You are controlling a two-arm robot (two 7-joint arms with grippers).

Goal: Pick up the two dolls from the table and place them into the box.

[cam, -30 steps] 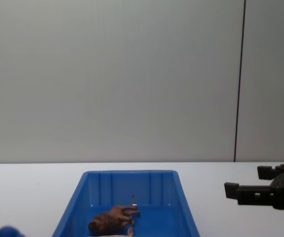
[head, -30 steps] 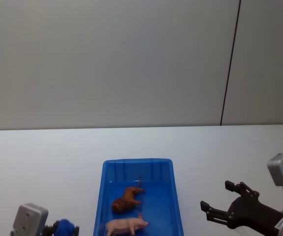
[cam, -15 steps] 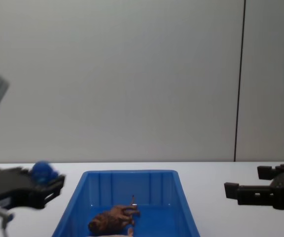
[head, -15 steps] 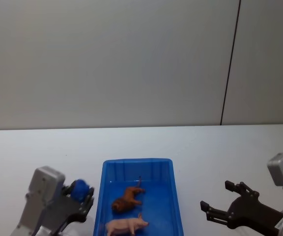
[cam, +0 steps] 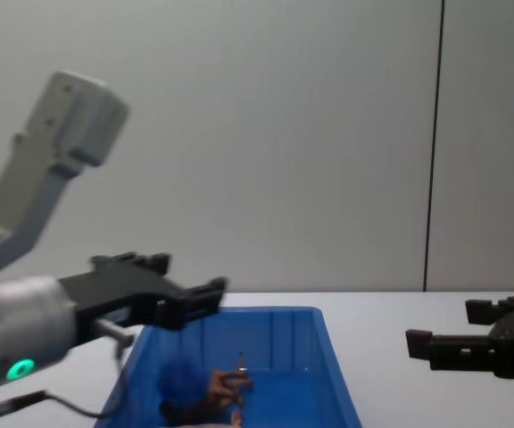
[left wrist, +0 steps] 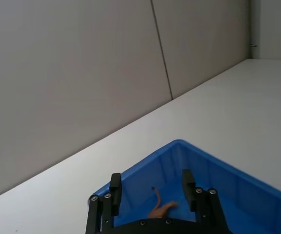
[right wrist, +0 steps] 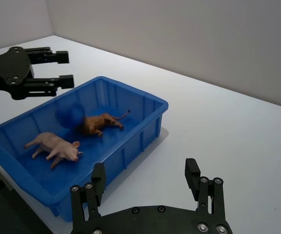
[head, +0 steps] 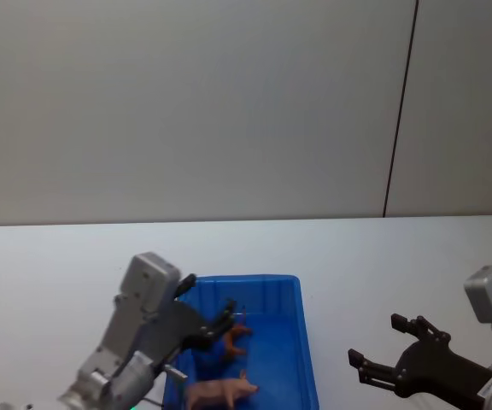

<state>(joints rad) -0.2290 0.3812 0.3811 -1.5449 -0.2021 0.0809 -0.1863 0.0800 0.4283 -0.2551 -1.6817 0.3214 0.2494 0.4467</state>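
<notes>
A blurred blue ball [right wrist: 70, 116] is seen inside the box [head: 301, 337], just beside the brown doll [right wrist: 100, 124], partly hiding it in the chest view. The left gripper [head: 202, 325] is held above the box's 9 o'clock rim, jaws spread wide and empty. The right gripper [head: 389, 348] is held above the counter [head: 383, 265] at 3 o'clock of the box, jaws wide, empty. The pink doll [head: 219, 393] lies on its side nearest, snout toward 3 o'clock. The brown doll lies beyond it, its long axis running from 8 to 2 o'clock.
</notes>
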